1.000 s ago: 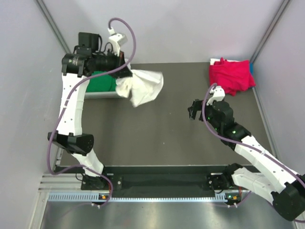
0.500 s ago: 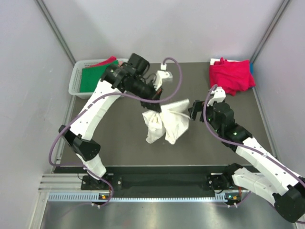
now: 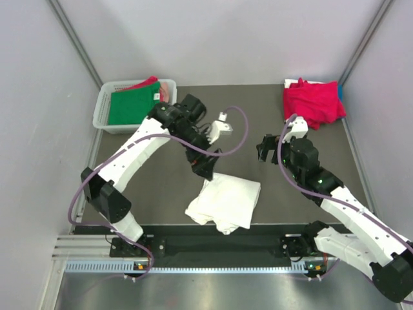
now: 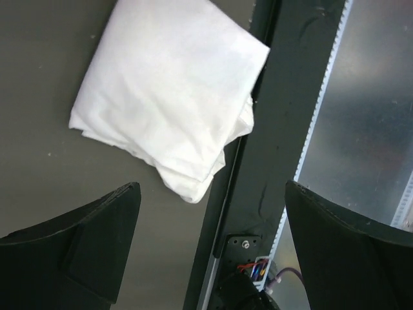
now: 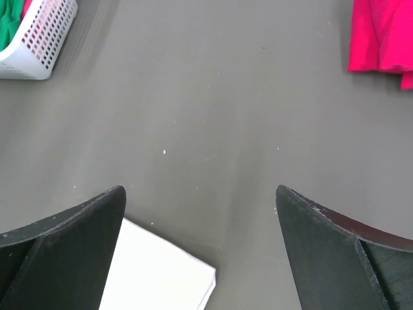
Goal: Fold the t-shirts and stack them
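1. Dropped from the left hand (image 3: 204, 169), now spread apart, the white t-shirt (image 3: 224, 203) lies mostly flat on the desk (image 3: 155, 194) just beneath it.
2. Right hand (image 3: 266, 148), also apart, hovers beside.
3. Pinch corners and flatten before folding.

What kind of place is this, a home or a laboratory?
Most likely a robotics laboratory work cell, not a home: two white robot arms are bolted at the near edge of a dark table, plain pale panels wall it in, and a white t-shirt lies there, probably as practice material.
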`<state>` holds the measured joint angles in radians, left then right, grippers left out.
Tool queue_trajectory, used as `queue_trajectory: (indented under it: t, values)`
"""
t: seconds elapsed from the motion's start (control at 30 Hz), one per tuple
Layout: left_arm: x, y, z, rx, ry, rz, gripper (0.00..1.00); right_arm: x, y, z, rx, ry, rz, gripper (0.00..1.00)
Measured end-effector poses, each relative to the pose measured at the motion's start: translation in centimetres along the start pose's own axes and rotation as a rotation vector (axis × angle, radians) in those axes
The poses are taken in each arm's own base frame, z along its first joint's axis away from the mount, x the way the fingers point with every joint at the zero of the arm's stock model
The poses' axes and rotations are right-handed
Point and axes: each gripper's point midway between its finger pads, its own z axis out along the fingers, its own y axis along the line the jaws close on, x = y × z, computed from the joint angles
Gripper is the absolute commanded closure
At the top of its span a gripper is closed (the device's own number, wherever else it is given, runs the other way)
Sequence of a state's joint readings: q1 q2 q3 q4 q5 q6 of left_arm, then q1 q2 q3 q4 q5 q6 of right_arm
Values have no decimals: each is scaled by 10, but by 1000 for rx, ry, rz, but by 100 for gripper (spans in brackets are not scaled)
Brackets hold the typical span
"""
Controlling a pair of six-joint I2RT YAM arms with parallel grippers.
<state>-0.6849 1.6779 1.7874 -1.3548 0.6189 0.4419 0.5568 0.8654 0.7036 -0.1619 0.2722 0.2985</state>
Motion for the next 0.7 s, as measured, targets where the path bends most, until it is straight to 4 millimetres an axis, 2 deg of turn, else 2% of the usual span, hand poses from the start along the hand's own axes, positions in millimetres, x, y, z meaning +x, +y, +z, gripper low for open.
queue_trajectory:
  t: [0.07, 0.1, 0.23, 0.3, 0.43, 0.47, 0.5, 0.7]
  values:
    - [14, 19, -9, -29, -18, -72, 6, -2, 2, 0, -3, -2, 0, 0]
    - [26, 36, -15, -53, -31, -132, 7, -3, 3, -1, -5, -3, -1, 0]
    - [85, 127, -34, -176, -51, -430, 10, -6, 2, -1, -1, -11, -1, 0]
    - [119, 175, -28, -215, -19, -569, 11, -6, 2, -1, 0, -11, -2, 0]
    - [169, 225, 6, -172, 64, -752, 11, -6, 2, -1, 1, -10, -3, 0]
    - [171, 231, 12, -150, 58, -739, 11, -5, 2, -1, 2, -8, -4, 0]
    - [166, 241, 8, -174, 39, -734, 11, -5, 2, -1, 4, -7, -5, 0]
    - [136, 265, -14, -239, -34, -729, 11, -3, 0, -2, 9, 2, -16, 0]
